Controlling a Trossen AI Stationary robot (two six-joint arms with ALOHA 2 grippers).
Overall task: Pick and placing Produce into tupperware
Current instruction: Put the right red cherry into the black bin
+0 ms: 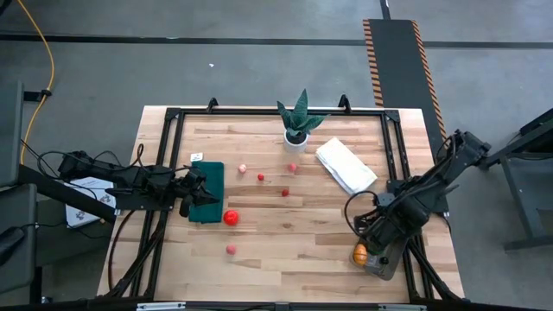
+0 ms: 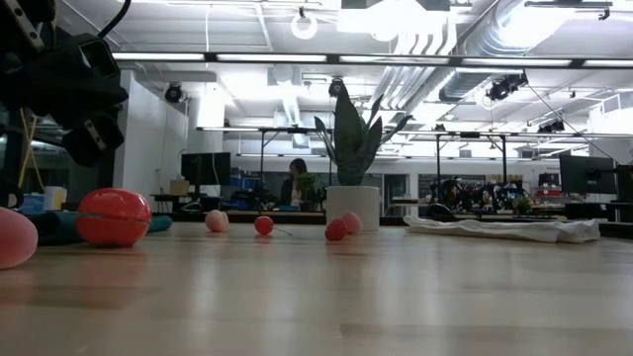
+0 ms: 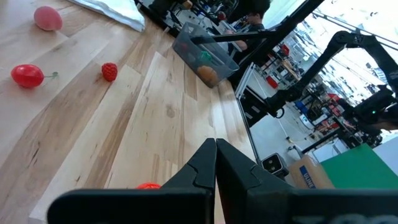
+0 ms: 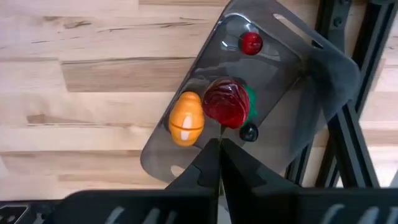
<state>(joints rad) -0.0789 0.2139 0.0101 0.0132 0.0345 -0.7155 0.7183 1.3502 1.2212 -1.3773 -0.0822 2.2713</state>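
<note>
Right pincer (image 4: 219,146) pressed together, holding a dark red piece by its thin stem, hovering over the tupperware (image 4: 292,93) at the counter's (image 1: 285,250) right front edge, likely just before a drop. Inside: orange fruit (image 4: 186,118), small cherry (image 4: 251,43). Left pincer (image 3: 216,152) likewise pressed together, waiting over the green mat (image 1: 210,192) beside a red tomato (image 1: 231,218). Other produce scattered mid-counter.

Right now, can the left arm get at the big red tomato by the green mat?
Probably yes. The left end effector sits shut over the green mat, and the red tomato lies just past the mat's corner on bare wood, nothing between them.
</note>
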